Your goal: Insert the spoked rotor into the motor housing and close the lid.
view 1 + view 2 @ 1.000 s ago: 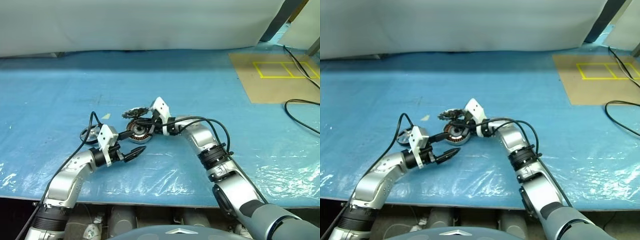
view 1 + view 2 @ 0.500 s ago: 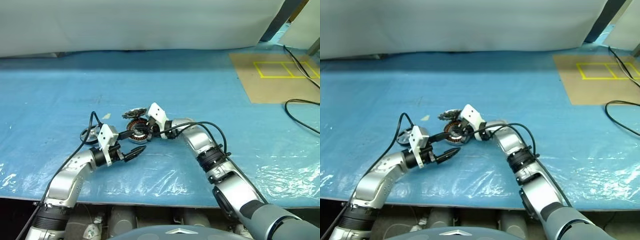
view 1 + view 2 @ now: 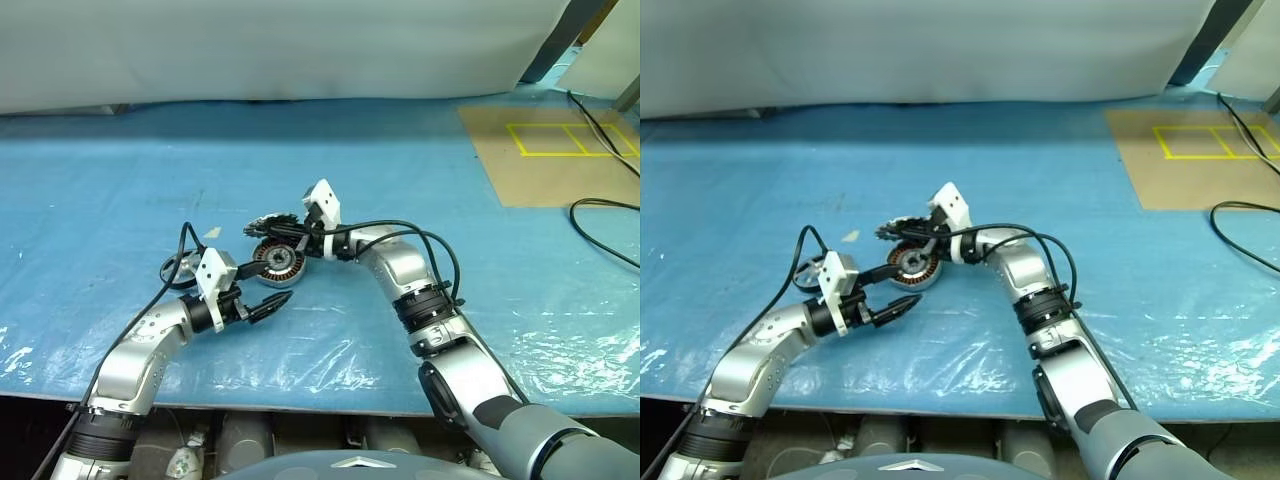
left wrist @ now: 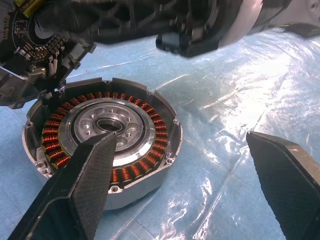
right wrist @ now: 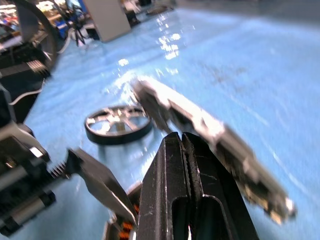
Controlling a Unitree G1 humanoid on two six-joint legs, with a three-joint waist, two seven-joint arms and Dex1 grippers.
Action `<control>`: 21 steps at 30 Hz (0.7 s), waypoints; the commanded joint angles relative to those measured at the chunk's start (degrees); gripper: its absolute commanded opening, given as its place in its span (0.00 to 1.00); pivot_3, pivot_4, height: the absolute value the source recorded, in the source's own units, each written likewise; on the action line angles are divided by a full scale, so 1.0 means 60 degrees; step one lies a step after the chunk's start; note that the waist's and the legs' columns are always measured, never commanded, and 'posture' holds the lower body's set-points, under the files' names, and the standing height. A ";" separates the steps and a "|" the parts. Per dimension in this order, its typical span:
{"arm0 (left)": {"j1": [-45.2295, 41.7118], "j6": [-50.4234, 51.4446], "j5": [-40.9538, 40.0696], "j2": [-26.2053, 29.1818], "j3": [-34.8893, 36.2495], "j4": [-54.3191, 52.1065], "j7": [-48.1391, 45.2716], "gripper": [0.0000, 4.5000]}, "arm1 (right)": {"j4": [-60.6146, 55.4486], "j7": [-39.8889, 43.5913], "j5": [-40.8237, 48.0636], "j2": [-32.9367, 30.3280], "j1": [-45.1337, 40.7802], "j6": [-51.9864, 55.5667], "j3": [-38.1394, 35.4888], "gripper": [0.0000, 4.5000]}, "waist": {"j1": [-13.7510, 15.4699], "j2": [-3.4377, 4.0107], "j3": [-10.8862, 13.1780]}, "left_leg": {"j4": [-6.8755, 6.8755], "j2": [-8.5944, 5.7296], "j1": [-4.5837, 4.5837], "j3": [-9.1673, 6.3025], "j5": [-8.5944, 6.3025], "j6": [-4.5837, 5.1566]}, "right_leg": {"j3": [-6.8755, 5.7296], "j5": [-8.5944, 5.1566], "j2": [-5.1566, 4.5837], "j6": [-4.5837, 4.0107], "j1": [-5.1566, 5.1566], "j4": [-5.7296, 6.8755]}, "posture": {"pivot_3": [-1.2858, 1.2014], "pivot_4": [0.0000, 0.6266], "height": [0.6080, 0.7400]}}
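Left wrist view: unlabelled motor housing (image 4: pixel 102 152)

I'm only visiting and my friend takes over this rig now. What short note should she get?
Right hand: shut, empty, beside the lid, which stands tilted at the far edge of the motor housing.
Left hand: open, empty, beside the housing's near side.
Housing sits on the blue sheet, windings exposed.
Spoked ring, the rotor, lies flat nearby.
Rotor not picked up yet.
Left: seat rotor, close lid.
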 commanded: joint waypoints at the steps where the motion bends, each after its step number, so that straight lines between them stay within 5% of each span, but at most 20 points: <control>1: -0.0083 0.0052 -0.0094 0.0051 0.0114 -0.0312 0.0023 0.97 | -0.0382 0.0305 -0.0499 -0.0142 0.0259 -0.0343 0.0915 0.00 | -0.0002 -0.0001 0.0000 | -0.0001 0.0000 -0.0001 0.0000 0.0000 0.0000 | 0.0000 0.0000 0.0000 0.0000 0.0000 -0.0002 | 0.52 0.24 1.00; 11: -0.0026 0.0274 -0.0172 0.0094 0.0167 -0.0521 0.0121 0.97 | 0.0800 -0.0085 -0.1292 -0.0174 0.0386 -0.1023 0.1448 0.00 | -0.0008 0.0002 0.0001 | 0.0005 -0.0002 0.0003 0.0003 0.0000 -0.0001 | 0.0003 0.0000 -0.0002 0.0000 0.0003 -0.0002 | 0.52 0.24 1.00; 21: -0.0138 0.0436 -0.0243 0.0124 0.0187 -0.0555 0.0166 0.97 | 0.0438 -0.0164 0.0364 0.0116 -0.0047 0.0320 -0.0278 0.00 | -0.0003 0.0003 0.0002 | 0.0000 -0.0001 -0.0004 0.0003 0.0000 0.0000 | 0.0002 0.0000 0.0000 0.0000 -0.0004 -0.0003 | 0.52 0.24 1.00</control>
